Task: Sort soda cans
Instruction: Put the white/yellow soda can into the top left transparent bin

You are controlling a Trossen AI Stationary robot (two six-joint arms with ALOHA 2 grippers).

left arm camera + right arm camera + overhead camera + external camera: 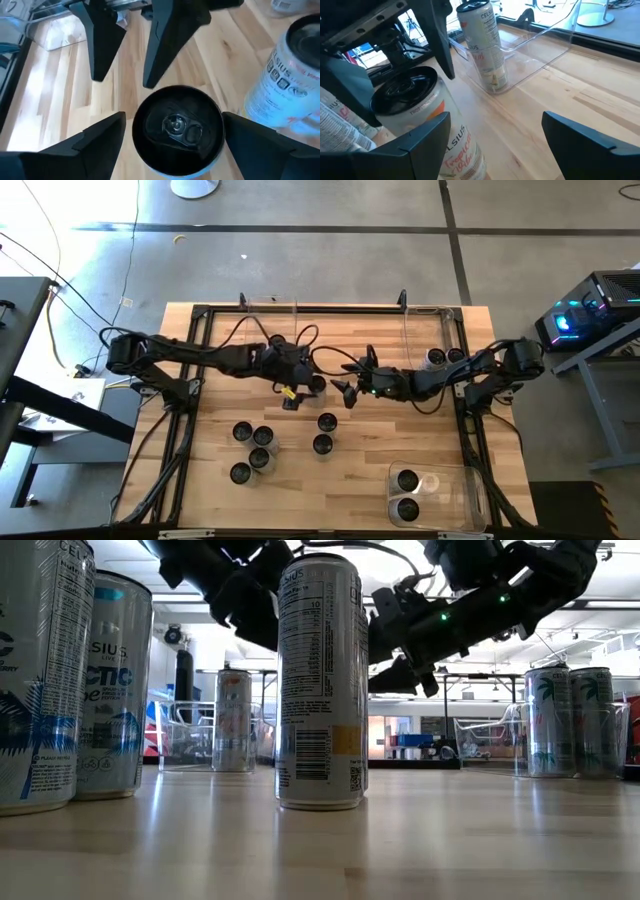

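Both grippers are being held above the table's middle: the left gripper (316,383) with fingers spread either side of a dark-topped can (178,131) without touching it, the right gripper (349,391) with fingers apart and nothing between them. Nearest, two cans are being kept in a clear bin (470,492) at near right. Farther in, loose soda cans (254,448) are standing left of centre. Farthest, two cans (444,357) are sitting at far right.
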